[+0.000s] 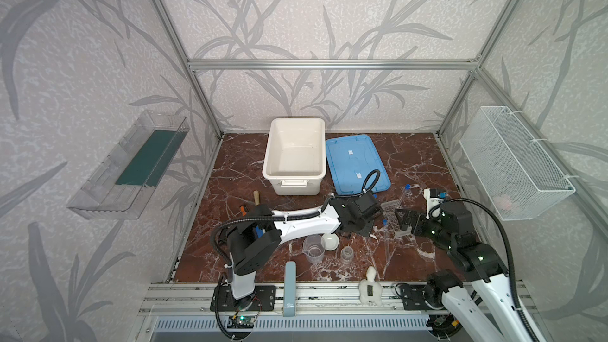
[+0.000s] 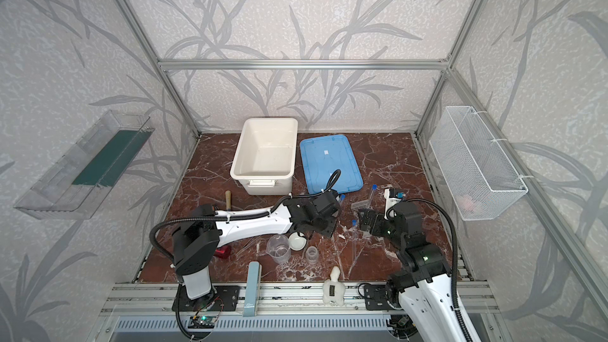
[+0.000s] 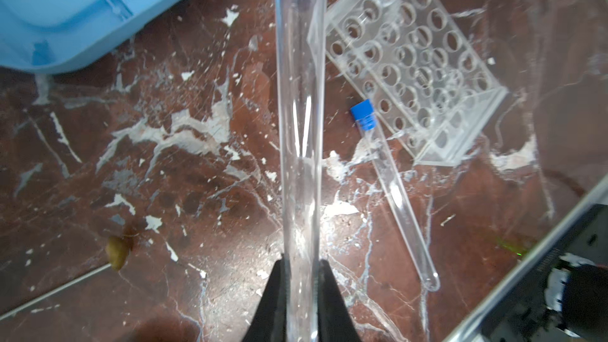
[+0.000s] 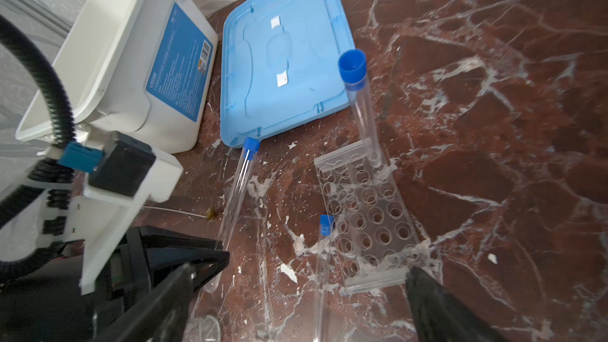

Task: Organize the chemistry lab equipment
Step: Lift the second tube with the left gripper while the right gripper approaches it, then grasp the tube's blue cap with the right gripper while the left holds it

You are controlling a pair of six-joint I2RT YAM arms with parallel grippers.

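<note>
My left gripper (image 3: 301, 269) is shut on the lower end of a blue-capped test tube (image 3: 299, 120), held just above the marble floor; its cap (image 4: 251, 146) points toward the blue lid. The clear perforated rack (image 3: 418, 70) (image 4: 368, 222) lies beside it. A second test tube (image 3: 394, 192) lies flat against the rack's edge. A third test tube (image 4: 360, 100) stands slanted in the rack's far end. My right gripper (image 4: 297, 304) is open, with its fingers spread around the rack's near end and the lying tube. The spouted beaker (image 1: 314, 248), white dish (image 1: 330, 241) and small cup (image 1: 346, 254) stand near the front.
A white bin (image 1: 294, 156) and a blue lid (image 1: 357, 162) sit at the back. A wooden trowel handle (image 1: 256, 197) and a red-handled tool (image 2: 223, 252) lie by the left arm. A thin glass rod (image 4: 174, 210) lies on the floor. A wire basket (image 1: 513, 162) hangs on the right wall.
</note>
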